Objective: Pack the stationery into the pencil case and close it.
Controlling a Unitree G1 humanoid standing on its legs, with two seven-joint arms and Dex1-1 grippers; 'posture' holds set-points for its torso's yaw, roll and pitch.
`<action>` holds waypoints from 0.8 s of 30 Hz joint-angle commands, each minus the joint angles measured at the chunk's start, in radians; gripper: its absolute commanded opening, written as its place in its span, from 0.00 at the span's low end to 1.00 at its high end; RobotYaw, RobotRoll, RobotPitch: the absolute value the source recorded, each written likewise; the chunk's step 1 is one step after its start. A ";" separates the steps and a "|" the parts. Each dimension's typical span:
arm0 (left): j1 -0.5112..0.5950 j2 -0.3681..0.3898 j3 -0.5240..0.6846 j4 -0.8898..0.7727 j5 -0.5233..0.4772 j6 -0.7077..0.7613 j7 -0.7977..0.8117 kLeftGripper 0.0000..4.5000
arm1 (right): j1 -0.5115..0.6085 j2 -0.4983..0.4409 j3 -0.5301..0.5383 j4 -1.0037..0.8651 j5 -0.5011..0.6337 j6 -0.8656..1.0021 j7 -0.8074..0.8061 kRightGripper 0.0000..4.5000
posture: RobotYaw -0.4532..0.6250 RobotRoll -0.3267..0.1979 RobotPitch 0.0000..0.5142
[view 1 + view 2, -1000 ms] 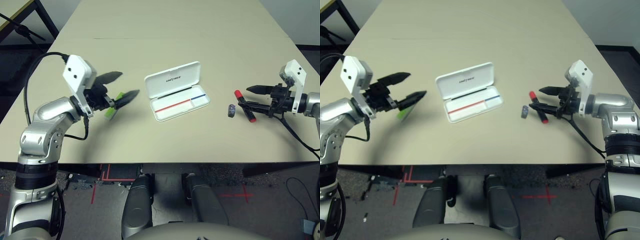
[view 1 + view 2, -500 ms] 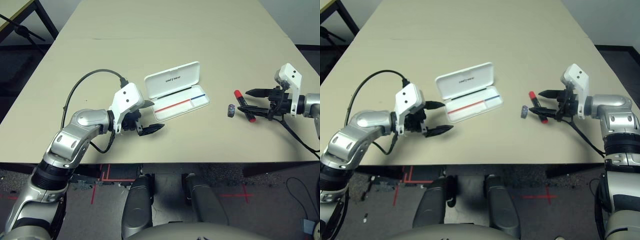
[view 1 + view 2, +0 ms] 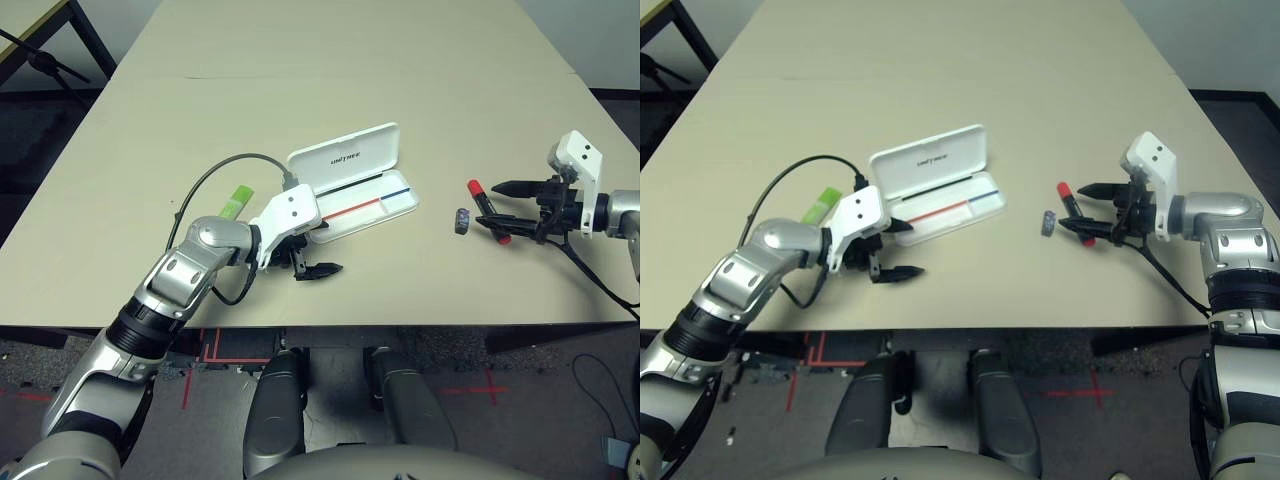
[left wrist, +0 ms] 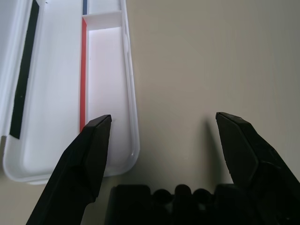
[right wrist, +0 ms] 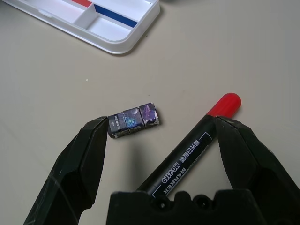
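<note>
On the right of the beige surface (image 3: 400, 80), the right gripper's (image 5: 159, 140) fingers are spread over the red marker with black barrel (image 5: 187, 157), the small purplish block (image 5: 133, 120) just beside. The left gripper's (image 4: 161, 136) spread, empty fingers straddle the near-left corner of the open white plastic pencil case (image 3: 355, 185); the light-green highlighter (image 3: 236, 203) lies left of it.

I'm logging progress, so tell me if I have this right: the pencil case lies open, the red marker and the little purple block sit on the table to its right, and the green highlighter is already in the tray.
Not quite. The green highlighter still lies on the table, left of the pencil case, as the left eye view shows; the left wrist view shows that end of the tray bare. The case is open, and the red marker and purple block do sit to its right.
</note>
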 commanded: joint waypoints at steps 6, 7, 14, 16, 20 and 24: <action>-0.043 -0.028 -0.033 0.096 0.062 -0.023 -0.048 1.00 | 0.019 -0.009 0.000 -0.022 -0.004 -0.020 -0.018 1.00 | 0.40 0.62 0.34; -0.045 -0.031 -0.034 0.101 0.065 -0.022 -0.053 1.00 | 0.020 -0.010 0.000 -0.023 -0.004 -0.021 -0.020 1.00 | 0.40 0.62 0.34; -0.054 -0.035 -0.038 0.124 0.083 -0.017 -0.073 0.53 | 0.033 -0.013 -0.005 -0.036 0.000 -0.024 -0.027 1.00 | 0.39 0.62 0.34; -0.057 -0.034 -0.042 0.130 0.090 -0.016 -0.081 0.36 | 0.041 -0.013 -0.006 -0.043 0.002 -0.024 -0.029 1.00 | 0.39 0.62 0.34; -0.064 -0.038 -0.043 0.141 0.102 -0.024 -0.087 0.00 | 0.053 -0.010 -0.008 -0.056 0.004 -0.024 -0.036 1.00 | 0.39 0.62 0.34; -0.085 -0.029 -0.035 0.152 0.118 -0.046 -0.100 0.00 | 0.061 -0.006 -0.006 -0.067 0.004 -0.021 -0.041 1.00 | 0.38 0.62 0.33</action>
